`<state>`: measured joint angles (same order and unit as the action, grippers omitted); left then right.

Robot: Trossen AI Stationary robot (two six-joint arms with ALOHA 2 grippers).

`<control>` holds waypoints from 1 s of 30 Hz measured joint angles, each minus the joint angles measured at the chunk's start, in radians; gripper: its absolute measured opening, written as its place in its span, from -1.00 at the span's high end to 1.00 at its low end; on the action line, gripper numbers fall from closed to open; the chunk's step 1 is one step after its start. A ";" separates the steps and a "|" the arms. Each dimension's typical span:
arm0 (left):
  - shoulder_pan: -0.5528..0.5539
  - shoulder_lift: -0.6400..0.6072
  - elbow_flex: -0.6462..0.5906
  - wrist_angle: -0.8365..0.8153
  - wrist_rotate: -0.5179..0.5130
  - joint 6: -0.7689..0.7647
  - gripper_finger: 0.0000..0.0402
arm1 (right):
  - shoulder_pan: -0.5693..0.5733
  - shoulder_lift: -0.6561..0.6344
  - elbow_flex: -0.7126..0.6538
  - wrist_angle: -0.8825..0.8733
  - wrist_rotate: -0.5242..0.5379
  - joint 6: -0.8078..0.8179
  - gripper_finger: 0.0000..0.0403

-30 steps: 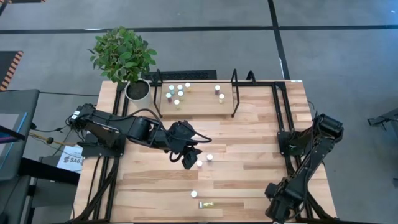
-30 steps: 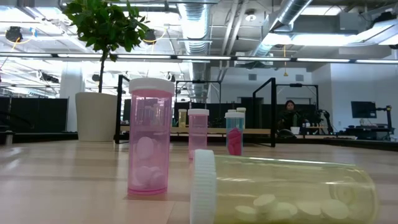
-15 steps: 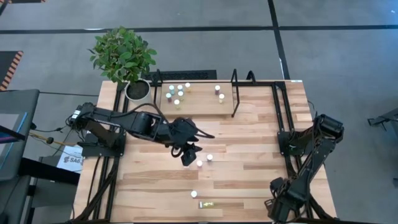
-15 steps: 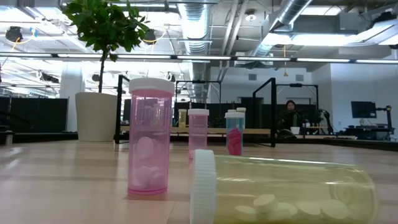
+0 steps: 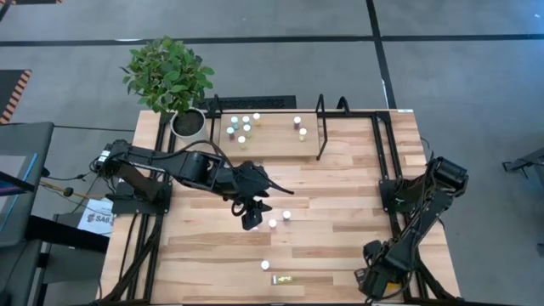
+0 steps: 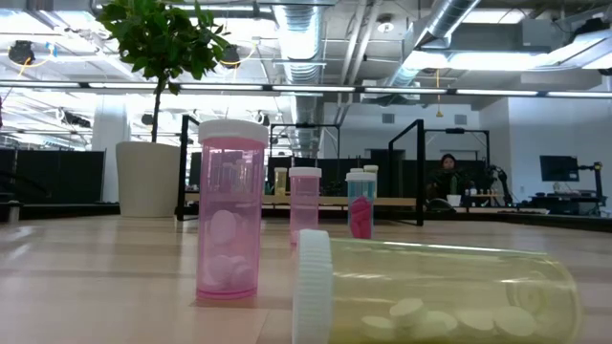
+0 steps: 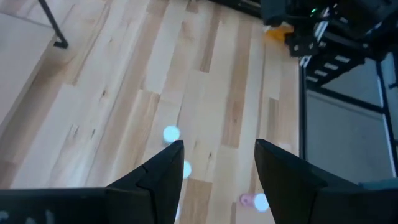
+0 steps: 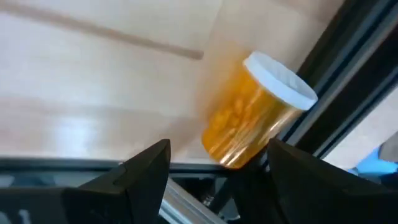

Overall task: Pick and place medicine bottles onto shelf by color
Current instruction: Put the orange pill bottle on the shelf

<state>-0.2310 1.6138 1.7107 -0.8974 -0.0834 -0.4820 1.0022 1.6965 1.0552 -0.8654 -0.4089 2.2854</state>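
Over mid-table, left gripper (image 5: 250, 223) hangs open and empty above two white-capped bottles (image 5: 280, 219).
Risk, as I judge it: a crooked descent clips a cap and topples both. Right gripper (image 8: 214, 171), jaws wide, holds nothing at the near right corner, an orange bottle (image 8: 252, 112) just ahead. Shelf (image 5: 270, 136) stands well apart.
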 joint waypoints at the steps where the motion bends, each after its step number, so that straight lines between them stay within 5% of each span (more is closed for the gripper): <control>1: 0.000 0.000 0.000 -0.009 0.000 0.000 0.09 | -0.005 0.000 -0.005 0.003 -0.013 -0.026 -0.45; 15: 0.000 0.000 0.000 -0.048 -0.008 -0.027 0.09 | 0.009 -0.007 -0.098 0.034 -0.168 -0.129 -0.45; 30: 0.000 0.000 0.000 -0.047 -0.010 -0.061 0.09 | -0.032 -0.005 -0.199 0.130 -0.056 -0.393 -0.45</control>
<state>-0.2310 1.6138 1.7107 -0.9447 -0.0929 -0.5428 0.9707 1.6920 0.8560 -0.7350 -0.4654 1.8929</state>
